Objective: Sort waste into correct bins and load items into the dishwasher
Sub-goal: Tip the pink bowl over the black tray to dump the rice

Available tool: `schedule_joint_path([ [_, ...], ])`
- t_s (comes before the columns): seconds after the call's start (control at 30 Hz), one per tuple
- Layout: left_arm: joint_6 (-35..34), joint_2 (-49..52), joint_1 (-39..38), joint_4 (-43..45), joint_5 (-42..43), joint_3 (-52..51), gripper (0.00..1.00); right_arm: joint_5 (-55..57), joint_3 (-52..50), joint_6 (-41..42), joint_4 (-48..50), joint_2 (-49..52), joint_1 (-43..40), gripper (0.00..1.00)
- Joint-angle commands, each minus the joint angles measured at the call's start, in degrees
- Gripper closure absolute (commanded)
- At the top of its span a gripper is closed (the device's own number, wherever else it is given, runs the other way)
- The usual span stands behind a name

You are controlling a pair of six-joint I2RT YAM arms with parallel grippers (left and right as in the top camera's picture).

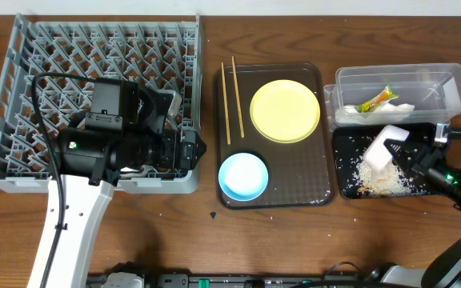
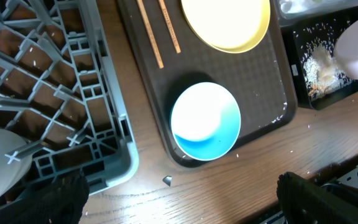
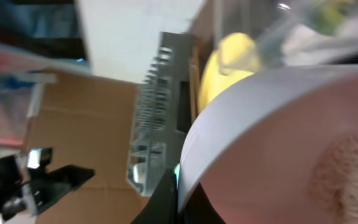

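The grey dish rack (image 1: 22, 96) stands at the left. My left gripper (image 1: 190, 152) is open and empty above the table by the rack's front right corner (image 2: 104, 155). In its wrist view the fingers (image 2: 179, 205) straddle bare wood below the light blue bowl (image 2: 205, 121). The blue bowl (image 1: 242, 176), yellow plate (image 1: 285, 110) and chopsticks (image 1: 230, 100) lie on the brown serving tray (image 1: 294, 184). My right gripper (image 1: 410, 156) is shut on the rim of the small white bowl (image 1: 384, 148) (image 3: 278, 143), tilted over the black tray (image 1: 346, 188), which holds rice scraps (image 1: 378, 182).
The clear tub (image 1: 446, 80) at the back right holds the green-and-orange wrapper (image 1: 377, 100) and the white napkin (image 1: 398, 108). A small dark scrap (image 1: 213, 214) lies on the wood in front of the serving tray. Cardboard boxes show beyond the table in the right wrist view.
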Motion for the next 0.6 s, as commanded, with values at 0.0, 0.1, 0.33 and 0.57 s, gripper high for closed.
schedule_joint_path([
  [0.0,0.37,0.22,-0.17,-0.15,-0.31,0.94,0.02,-4.50,-0.11,-3.72,-1.55,-0.04,-0.17,0.99],
  [0.1,0.35,0.22,-0.17,-0.15,-0.31,0.94,0.02,1.84,-0.11,0.02,-0.79,0.00,-0.09,0.99],
  [0.33,0.37,0.22,-0.17,-0.15,-0.31,0.94,0.02,-5.51,-0.11,-0.46,-3.04,0.00,-0.15,0.99],
  [0.57,0.35,0.22,-0.17,-0.15,-0.31,0.94,0.02,-4.35,-0.07,-1.03,-4.57,0.00,0.24,0.99],
])
